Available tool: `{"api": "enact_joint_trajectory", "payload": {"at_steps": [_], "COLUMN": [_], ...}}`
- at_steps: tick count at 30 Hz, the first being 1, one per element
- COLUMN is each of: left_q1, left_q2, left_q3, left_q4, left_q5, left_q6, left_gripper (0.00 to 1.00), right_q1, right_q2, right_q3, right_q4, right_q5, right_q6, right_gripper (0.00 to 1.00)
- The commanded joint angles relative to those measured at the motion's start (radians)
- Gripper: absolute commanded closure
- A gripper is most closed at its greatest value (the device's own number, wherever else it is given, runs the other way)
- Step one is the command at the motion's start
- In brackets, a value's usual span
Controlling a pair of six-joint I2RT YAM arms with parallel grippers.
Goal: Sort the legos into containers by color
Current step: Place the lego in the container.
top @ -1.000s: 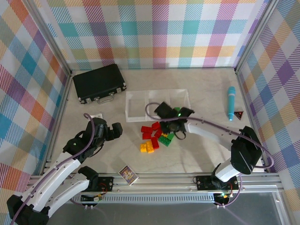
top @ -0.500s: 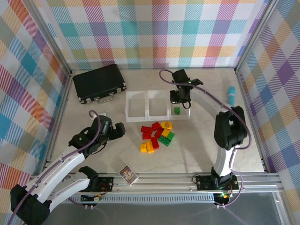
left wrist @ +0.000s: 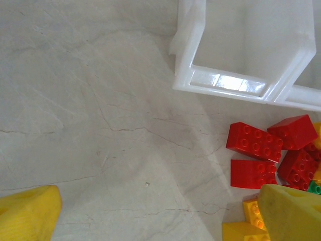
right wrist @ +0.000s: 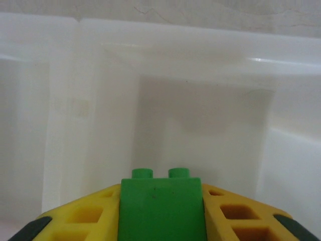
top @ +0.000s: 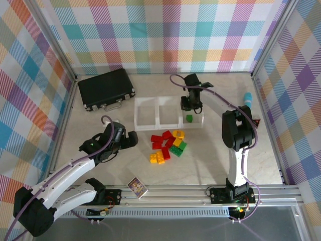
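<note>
Green lego (right wrist: 161,208) is held clamped between the right gripper (top: 190,111) fingers, over the rightmost of the containers (top: 150,127). Left gripper (left wrist: 160,211) jaws are spread apart above the table (left wrist: 90,110), just left of the red and yellow legos (top: 165,143).
</note>
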Motion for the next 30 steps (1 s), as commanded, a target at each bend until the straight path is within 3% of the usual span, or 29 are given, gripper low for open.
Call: {"api": "enact_joint_trajectory", "payload": {"at_steps": [1,6,13,18,22,26,30], "left_q1": [-0.016,-0.016,-0.015,-0.04,-0.11,-0.255,-0.372], "left_q2": [-0.007,-0.044,0.012,0.052,0.023,0.045,0.174], "left_q3": [0.041,0.024,0.047,0.058,0.011,0.043,0.118], "left_q4": [-0.002,0.014,-0.106,-0.123,-0.052,-0.059,-0.13], "left_q5": [0.025,0.024,-0.078,-0.017,0.045,-0.033,-0.13], "left_q6": [-0.008,-0.032,-0.155,-0.049,-0.04,-0.053,-0.109], "left_gripper": [0.0,0.0,0.0,0.0,0.0,0.0,0.0], "right_q1": [-0.007,-0.007,-0.007,-0.007,-0.006,-0.008,-0.007], "right_q2": [0.018,0.023,-0.039,-0.149,-0.278,-0.443,-0.618], "right_q3": [0.044,0.07,0.089,0.044,-0.064,-0.262,-0.478], "right_q4": [0.008,-0.004,-0.032,-0.044,-0.042,0.013,0.066], "right_q5": [-0.027,-0.031,-0.063,-0.121,-0.129,-0.102,-0.069], "right_q6": [-0.012,-0.018,-0.005,0.022,0.053,0.094,0.128], "right_gripper": [0.58,0.49,0.45,0.41,0.4,0.3,0.23]}}
